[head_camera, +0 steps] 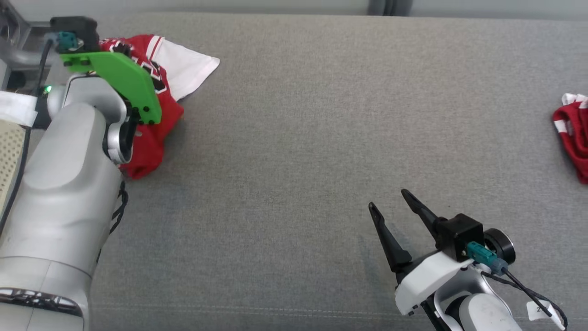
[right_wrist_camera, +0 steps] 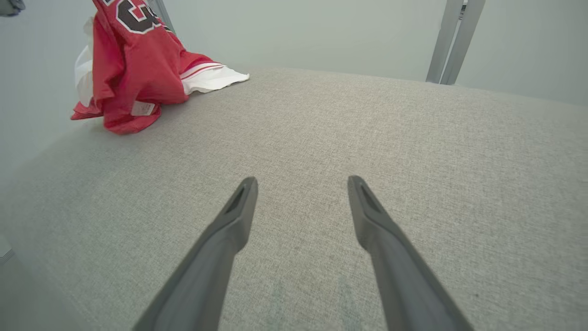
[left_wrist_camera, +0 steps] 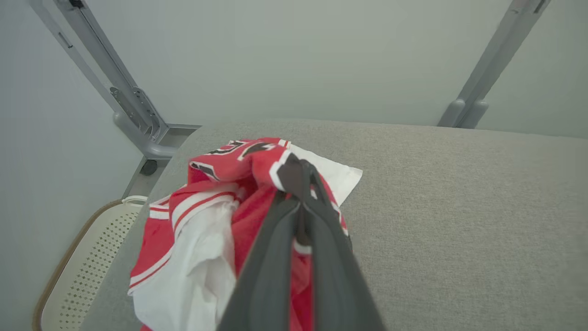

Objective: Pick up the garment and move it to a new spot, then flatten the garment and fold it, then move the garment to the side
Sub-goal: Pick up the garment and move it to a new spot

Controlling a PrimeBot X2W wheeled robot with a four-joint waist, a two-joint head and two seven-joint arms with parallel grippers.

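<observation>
Our left tool (left_wrist_camera: 298, 177) pinches a top fold of the red shirt (left_wrist_camera: 216, 202); it looks soft and floppy. Our right tool (right_wrist_camera: 301, 184) is open.

Garment (head_camera: 172, 108): red, white panels and stripe trim, black lettering edged white.
Table cover (head_camera: 321, 115): grey, fine woven fleck.
Wrist plate (head_camera: 124, 78) on left arm (head_camera: 59, 184): bright green; arm shell silver.
Right gripper (head_camera: 387, 198): black fingers (head_camera: 388, 239), white housing, teal connector (head_camera: 480, 253).
Second cloth (head_camera: 574, 138) at right edge: red, white stripes.
Basket (left_wrist_camera: 87, 271): cream, dotted perforations, tan rim.
</observation>
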